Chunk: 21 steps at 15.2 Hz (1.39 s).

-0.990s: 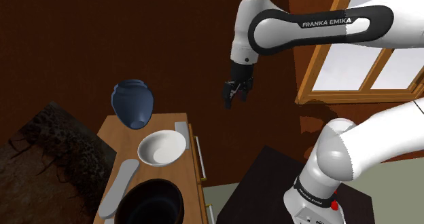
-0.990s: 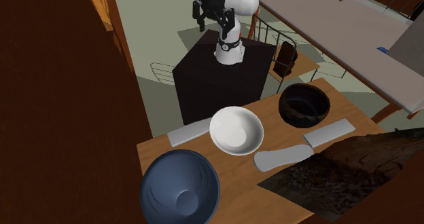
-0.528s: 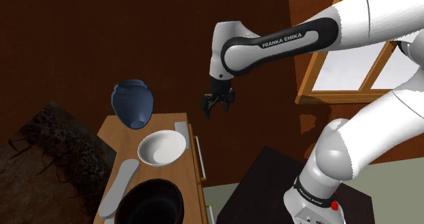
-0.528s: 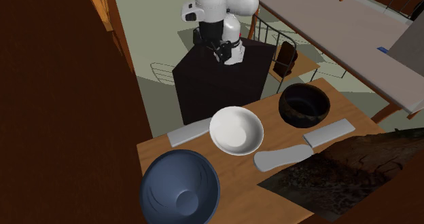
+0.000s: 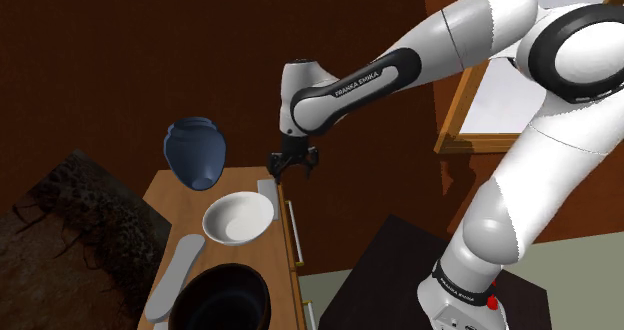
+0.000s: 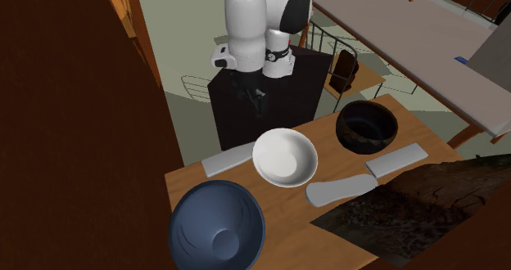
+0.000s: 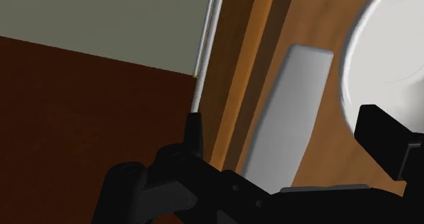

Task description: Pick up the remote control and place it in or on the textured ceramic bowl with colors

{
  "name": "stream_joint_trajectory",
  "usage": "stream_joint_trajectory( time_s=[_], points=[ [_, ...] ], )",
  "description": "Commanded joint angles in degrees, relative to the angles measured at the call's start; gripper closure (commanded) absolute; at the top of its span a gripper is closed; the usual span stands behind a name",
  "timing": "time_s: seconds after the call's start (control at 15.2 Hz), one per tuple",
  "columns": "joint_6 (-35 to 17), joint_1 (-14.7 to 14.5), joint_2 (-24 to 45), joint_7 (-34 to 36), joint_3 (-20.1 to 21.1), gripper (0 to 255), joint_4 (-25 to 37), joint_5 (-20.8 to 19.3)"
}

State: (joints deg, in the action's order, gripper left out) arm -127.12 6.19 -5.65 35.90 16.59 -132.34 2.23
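Remote control (image 7: 292, 114) is a flat grey bar. It lies on the brown wooden desk (image 5: 170, 208), right at the edge that is closest to the robot's black stand (image 5: 390, 278). The hand (image 5: 293, 168) hangs in the air just over it and does not touch it. The two black fingers (image 7: 384, 141) stand wide apart and there is nothing in them. From the wrist view, the remote shows in the gap between the fingers, down below them.

A thin silver bar (image 7: 207, 46) runs along the front of the desk, next to the remote. On the remote's other side is a white bowl (image 5: 237, 218). It sits just beside the remote, with a small strip of wood between them.

Past the white bowl lies a long grey piece with round ends (image 5: 175, 271), flat on the desk. Near it stands a dark bowl (image 6: 366, 127), which is black inside and has brown flecks outside. It is well apart from the remote. A second flat grey slab (image 6: 395, 159) lies close to the dark bowl.

A big blue bowl (image 5: 195, 150) sits at one end of the desk, beyond the white bowl. A dark rough patch (image 5: 70, 218) lies along the far side of the desk. Behind the white arm is a window with a wooden frame (image 5: 520, 88).
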Motion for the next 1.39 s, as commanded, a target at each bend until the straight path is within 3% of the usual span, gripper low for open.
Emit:
stream_joint_trajectory(
  time_s=[0.0, 0.53, 1.06, 1.32],
  points=[
    [-2.4, 0.4, 4.6, 3.6, 0.3, 0, 2.2, -1.6],
    [-8.0, -0.7, 23.1, 16.6, -1.9, 0, 14.6, -8.5],
    [-12.8, -1.5, 27.9, 18.0, -2.9, 0, 14.5, -10.2],
    [-12.8, -1.5, 27.9, 18.0, -2.9, 0, 14.5, -10.2]
  ],
)
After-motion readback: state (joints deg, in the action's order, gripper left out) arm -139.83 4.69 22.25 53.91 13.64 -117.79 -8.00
